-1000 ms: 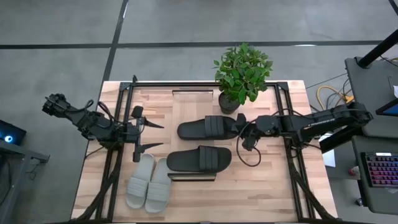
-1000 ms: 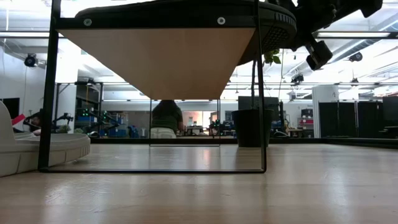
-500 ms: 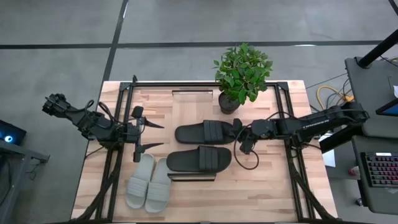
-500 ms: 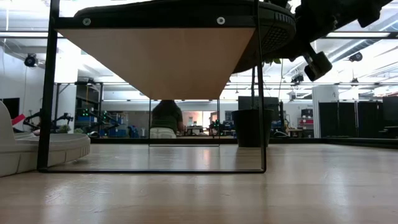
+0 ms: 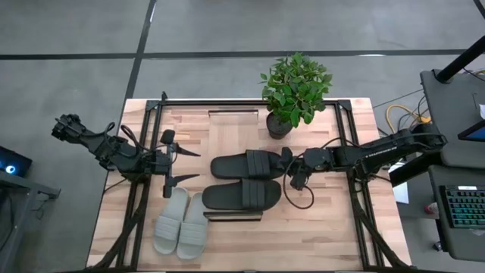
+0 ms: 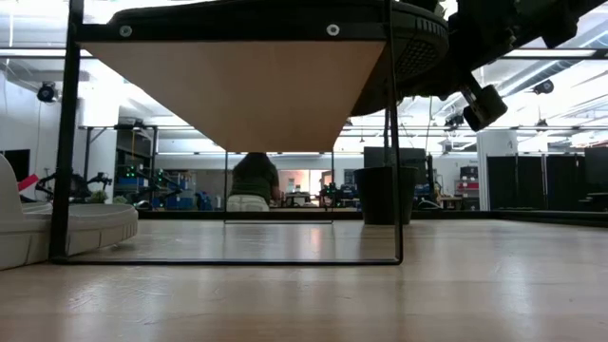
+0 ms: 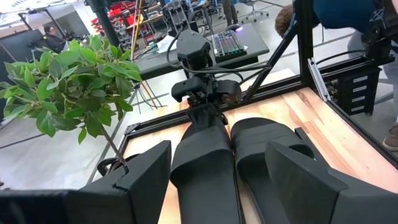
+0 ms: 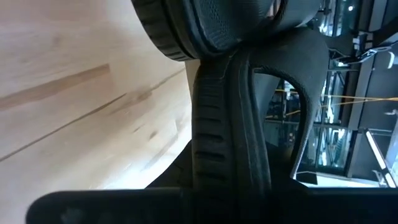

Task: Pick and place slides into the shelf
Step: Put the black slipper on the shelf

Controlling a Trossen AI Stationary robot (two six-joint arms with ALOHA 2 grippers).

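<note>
Two black slides lie side by side across the shelf (image 5: 227, 144), whose light plank top runs from a far rail (image 5: 231, 111) to a near rail (image 5: 235, 216). My right gripper (image 5: 290, 162) is shut on the far black slide (image 5: 242, 164). The near black slide (image 5: 241, 195) rests sole down on the shelf top. The pale grey pair (image 5: 182, 222) lies on the table at the near left. My left gripper (image 5: 189, 164) hangs open left of the shelf, its fingers pointing at the black slides and touching nothing. My right gripper holds the far black slide by its right end (image 7: 205, 118), the one nearer the strap, pinched between the two fingers. The fingers come in almost level from the table's right, along the slide. The ribbed sole edge (image 8: 224, 155) runs out ahead of the fingers. The slide lies roughly level over the shelf top; whether it rests there I cannot tell.
A potted plant (image 5: 294, 91) stands at the far side, just behind the far slide and my right arm. Dark frame rails (image 5: 356, 197) run along the table's left and right sides. In the low view, people and benches show in the room beyond.
My right gripper has sunk a little and gone toward the table's left and near edge, staying shut. The far black slide has come with it and now lies closer beside the near black slide.
</note>
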